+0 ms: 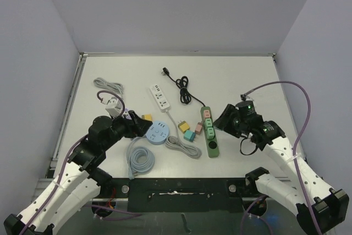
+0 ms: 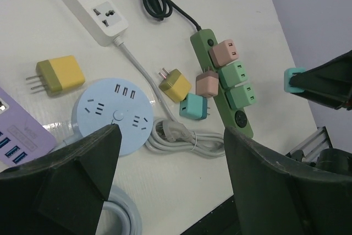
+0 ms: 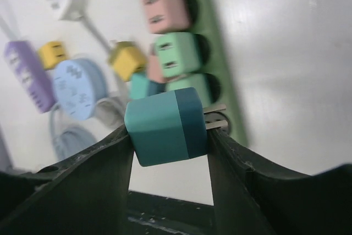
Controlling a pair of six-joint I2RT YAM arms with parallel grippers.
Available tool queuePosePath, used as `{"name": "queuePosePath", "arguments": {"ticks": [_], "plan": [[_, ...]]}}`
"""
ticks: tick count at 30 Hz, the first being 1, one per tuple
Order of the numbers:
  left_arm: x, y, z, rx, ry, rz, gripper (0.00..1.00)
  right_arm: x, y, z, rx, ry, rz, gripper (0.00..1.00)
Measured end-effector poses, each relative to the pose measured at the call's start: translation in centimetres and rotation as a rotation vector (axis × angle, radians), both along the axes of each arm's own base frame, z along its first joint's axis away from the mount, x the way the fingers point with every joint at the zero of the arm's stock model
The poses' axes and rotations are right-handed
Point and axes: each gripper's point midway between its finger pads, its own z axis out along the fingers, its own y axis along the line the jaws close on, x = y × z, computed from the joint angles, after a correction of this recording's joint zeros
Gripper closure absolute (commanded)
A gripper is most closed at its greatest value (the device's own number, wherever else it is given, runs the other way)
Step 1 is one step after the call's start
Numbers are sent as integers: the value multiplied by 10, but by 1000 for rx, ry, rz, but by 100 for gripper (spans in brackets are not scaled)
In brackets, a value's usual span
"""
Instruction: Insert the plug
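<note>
My right gripper [image 3: 170, 133] is shut on a two-tone teal plug [image 3: 165, 127], whose two metal prongs stick out to the right by the right finger. It hangs above the near end of the green power strip [image 3: 217, 37], which carries one pink adapter [image 3: 162, 9] and two green adapters [image 3: 173, 53]. In the top view the right gripper [image 1: 224, 118] sits just right of the green strip [image 1: 209, 130]. In the left wrist view the held teal plug [image 2: 294, 79] shows at the right edge. My left gripper [image 2: 171, 136] is open and holds nothing, over the left edge of the blue round socket hub [image 2: 113, 114].
Loose on the table lie a yellow plug [image 2: 58, 75], an olive plug [image 2: 176, 85], a pink plug [image 2: 207, 83] and a teal plug [image 2: 193, 107]. A white power strip [image 1: 160, 96], a black cable [image 1: 184, 89], a purple strip [image 2: 16, 130] and a grey coiled cable [image 1: 141, 160] lie around.
</note>
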Motion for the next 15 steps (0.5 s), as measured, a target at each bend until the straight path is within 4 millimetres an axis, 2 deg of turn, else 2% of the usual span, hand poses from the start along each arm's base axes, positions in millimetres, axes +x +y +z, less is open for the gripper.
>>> {"name": "queuePosePath", "arguments": {"ticks": [2,5,10,15], "plan": [[2,-4,2,0,-9,-17,26,6,22,27,90,-69,97,57],[4,-15,12,-27,-50,-68,26,6,49,55,216,-140,218,56],[10,-39,55,-116,-231,-182,26,-1,92,96,429,-229,416,55],[13,-63,95,-129,-503,-299,26,-17,127,136,600,-307,606,55]]}}
